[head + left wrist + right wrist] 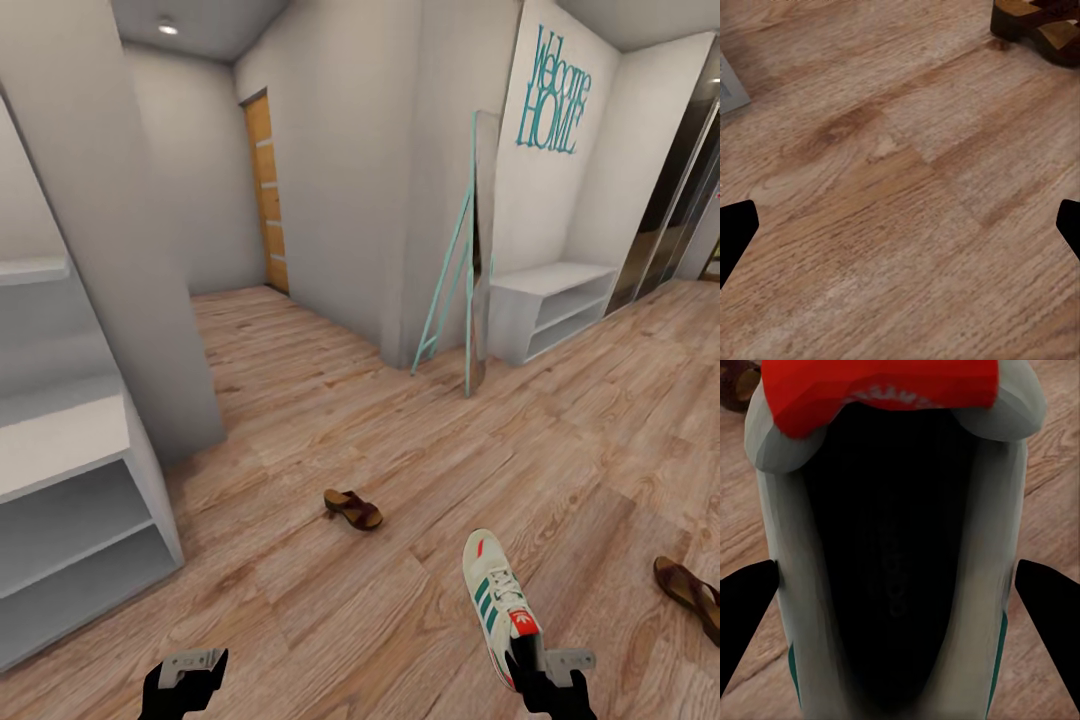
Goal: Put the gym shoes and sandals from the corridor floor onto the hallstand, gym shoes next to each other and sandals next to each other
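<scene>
One white gym shoe (497, 598) with green stripes and red-orange patches is near the bottom right of the head view. My right gripper (545, 668) is at its heel, and its fingers (746, 600) press the sides of the gym shoe (900, 547), so it is shut on it. A brown sandal (352, 508) lies on the corridor floor (300, 420) ahead, and another sandal (690, 595) lies at the right edge. My left gripper (190, 668) is open over bare planks, with a sandal (1039, 26) beyond its fingertips. The hallstand (60, 500) stands at the left.
A plain low grey bench (550, 300) stands against the far right wall beside a teal-framed leaning mirror (470, 270). A wall corner (400, 200) juts out ahead, with a wooden door (265, 190) down the passage. A grey corner (729, 86) sits on the floor near my left gripper.
</scene>
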